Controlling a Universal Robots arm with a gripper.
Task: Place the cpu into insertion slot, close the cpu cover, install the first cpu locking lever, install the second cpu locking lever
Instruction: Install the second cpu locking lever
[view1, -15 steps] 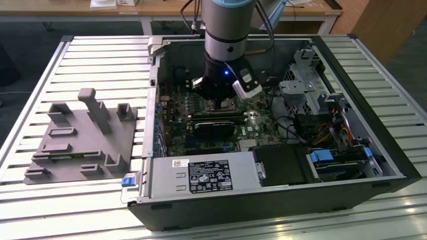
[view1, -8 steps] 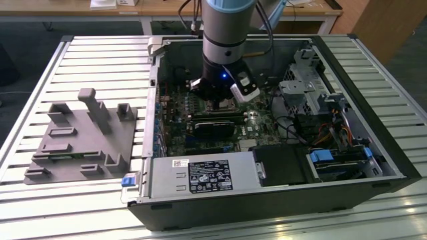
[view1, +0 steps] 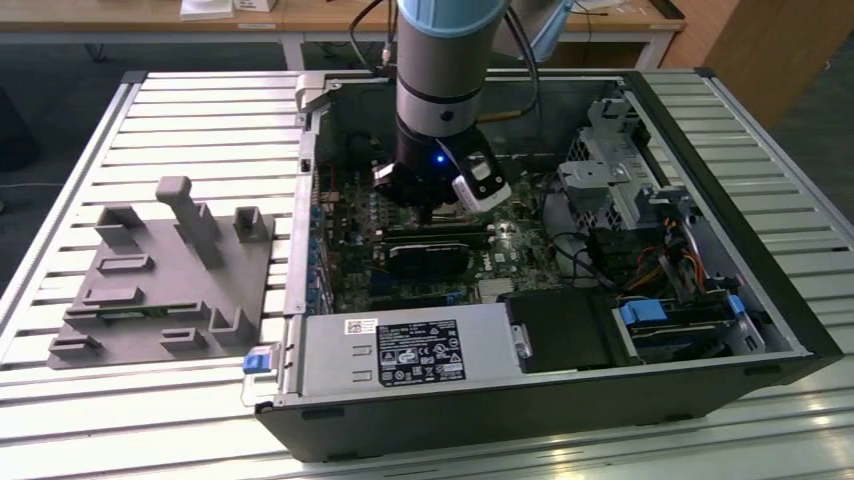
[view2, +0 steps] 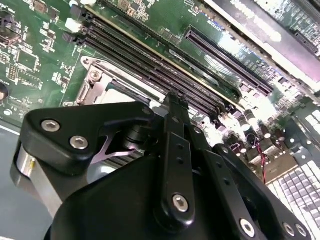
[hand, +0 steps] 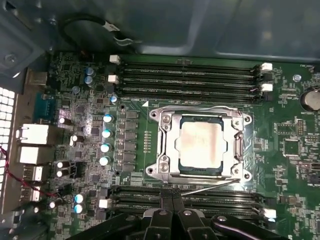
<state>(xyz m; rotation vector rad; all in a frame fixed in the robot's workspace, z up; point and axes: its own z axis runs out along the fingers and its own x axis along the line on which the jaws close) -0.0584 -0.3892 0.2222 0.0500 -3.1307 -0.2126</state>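
We have the gripper (hand: 170, 197) low inside the open case (view1: 747, 300), its fingertips pressed together with nothing between them, just beside the socket's edge. In the first wrist view the cpu (hand: 201, 143) already sits in the slot (hand: 175, 167), its pale face showing through the window of the cover (hand: 170, 135), which lies flat over it. A thin lever (hand: 210, 186) runs along the socket edge nearest the fingertips, rising at a slight slant, so we judge it not yet latched; the fingertips appear to be at its end, though we cannot tell if they touch it. A second lever (hand: 200, 106) lies along the opposite edge.

The risks, as we see them: the tips could slip off the springy lever and let it snap back, or skid into the memory slots (hand: 190, 75) just beside the socket. Pressing before the cover is fully seated could load the cpu unevenly. If the lever misses its hook, it will look down but stay loose.
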